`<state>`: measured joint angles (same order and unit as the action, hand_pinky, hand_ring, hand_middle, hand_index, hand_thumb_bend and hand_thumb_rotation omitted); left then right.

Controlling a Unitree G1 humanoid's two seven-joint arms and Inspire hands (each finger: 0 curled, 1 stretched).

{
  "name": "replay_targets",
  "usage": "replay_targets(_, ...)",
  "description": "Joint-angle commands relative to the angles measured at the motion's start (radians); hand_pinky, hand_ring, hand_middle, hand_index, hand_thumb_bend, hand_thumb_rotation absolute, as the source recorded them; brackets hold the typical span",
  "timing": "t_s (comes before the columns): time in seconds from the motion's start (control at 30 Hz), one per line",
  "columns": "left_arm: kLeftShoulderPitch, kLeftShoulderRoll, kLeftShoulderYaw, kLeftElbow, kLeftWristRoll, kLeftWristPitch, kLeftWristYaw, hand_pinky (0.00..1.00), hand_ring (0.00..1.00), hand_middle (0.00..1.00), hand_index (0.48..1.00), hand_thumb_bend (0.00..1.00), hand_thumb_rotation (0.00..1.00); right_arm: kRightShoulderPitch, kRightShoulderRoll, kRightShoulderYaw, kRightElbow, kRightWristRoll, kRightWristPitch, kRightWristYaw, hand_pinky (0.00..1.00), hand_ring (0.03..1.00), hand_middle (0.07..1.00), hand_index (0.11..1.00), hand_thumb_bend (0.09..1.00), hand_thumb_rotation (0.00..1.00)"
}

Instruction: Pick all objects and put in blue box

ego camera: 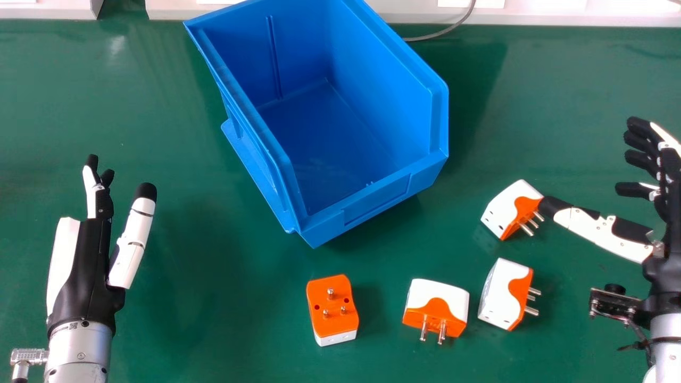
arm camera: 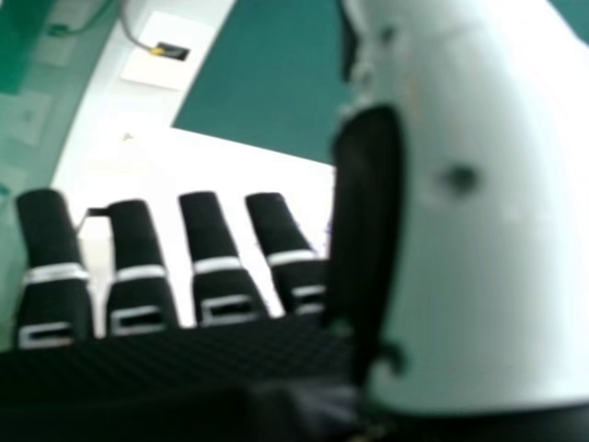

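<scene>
From my seat at the controls I have four plugs lying on the green tabletop (ego camera: 186, 330), all on the near side of the blue box (ego camera: 372, 205) or off to its right; the box's long axis runs from far left to near right, its low front lip towards me and a little right.

The farthest plug (ego camera: 503, 210) has its prongs aimed near and right, its long axis slanting from near left to far right; the plug just nearer (ego camera: 500, 295) points its prongs right, its long axis running mostly near to far; beside it, the middle plug (ego camera: 439, 298) lies with its long axis side to side, prongs towards me; the leftmost plug (ego camera: 333, 314) stands prongs up, its long axis running near to far.

My right hand (ego camera: 673, 223) is at the right edge, spread wide, its thumb (ego camera: 601, 229) reaching left so the tip meets the farthest plug's edge in my view; I can't tell whether they touch; the right hand view has its fingers (arm camera: 136, 235) straight and apart.

My left hand (ego camera: 88, 271) lies left of the box, fingers extended, thumb held apart.
</scene>
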<state>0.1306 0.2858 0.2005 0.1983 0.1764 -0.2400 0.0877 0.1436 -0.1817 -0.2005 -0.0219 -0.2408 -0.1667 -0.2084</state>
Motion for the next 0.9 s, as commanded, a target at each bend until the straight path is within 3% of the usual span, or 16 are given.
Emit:
replay_targets(0.0,0.007,0.009,0.009,-0.026,-0.006,-0.007,0.004,1.0,1.0,1.0,1.0,0.41,1.0,0.01,0.003,-0.004,-0.049,0.009,0.016,0.007,0.72,0.853,0.873,0.868,0.462,0.72)
replay_targets(0.57,0.023,0.0,0.004,-0.089,0.011,0.054,0.011,1.0,1.0,1.0,1.0,0.37,1.0,0.026,0.013,0.011,-0.104,0.002,0.076,0.04,0.74,0.867,0.886,0.878,0.549,0.7)
replay_targets(0.67,0.028,-0.001,0.005,-0.096,0.01,0.062,0.008,1.0,1.0,1.0,1.0,0.35,1.0,0.025,0.005,0.024,-0.103,-0.023,0.084,0.04,0.75,0.868,0.889,0.88,0.562,0.71)
replay_targets(0.87,0.033,-0.011,0.001,-0.098,0.013,0.064,0.016,1.0,1.0,1.0,1.0,0.36,1.0,0.026,-0.024,0.051,-0.14,-0.121,0.144,0.034,0.77,0.883,0.91,0.896,0.6,0.71)
